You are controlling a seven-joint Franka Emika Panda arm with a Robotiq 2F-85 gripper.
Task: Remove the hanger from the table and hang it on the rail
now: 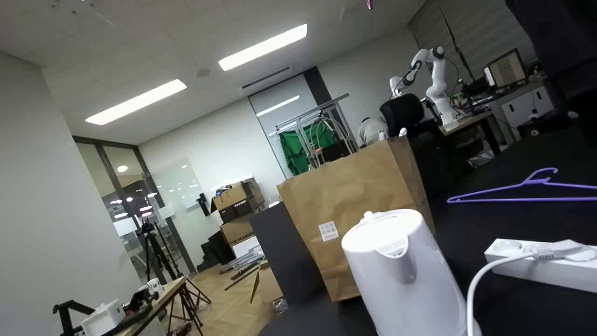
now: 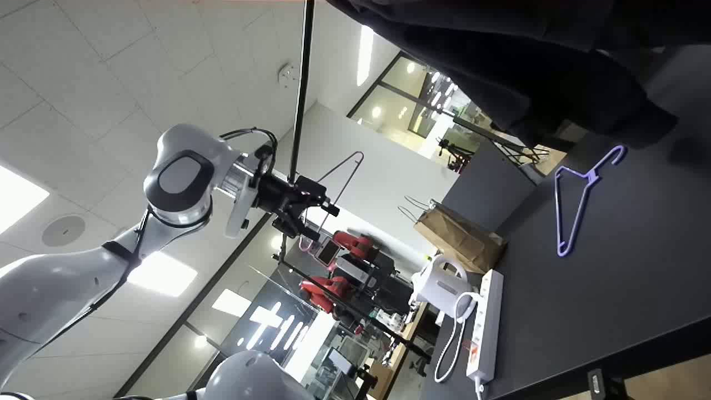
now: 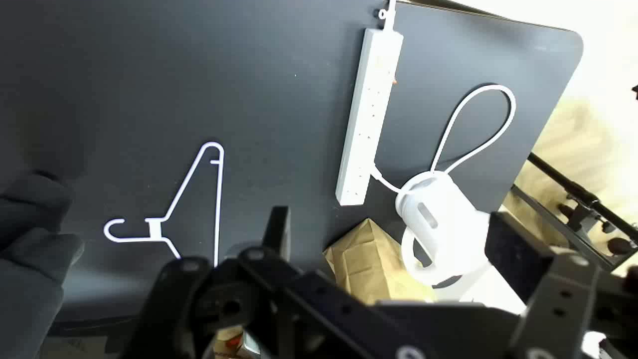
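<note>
The thin purple hanger lies flat on the black table, and shows in both exterior views. In the wrist view the hanger lies left of the jaws, its hook pointing left and one end hidden behind the gripper. The matte black table also shows in the wrist view. My gripper is open and empty, high above the table. In the wrist view its fingers stand wide apart. A dark bar, which looks like the rail, passes behind the gripper in that exterior view.
A white kettle, paper bag and white power strip with a cable stand on the table. Dark cloth is near the hanger's hook. A thin pinkish hanger-like outline shows behind the gripper. A dark post joins the bar.
</note>
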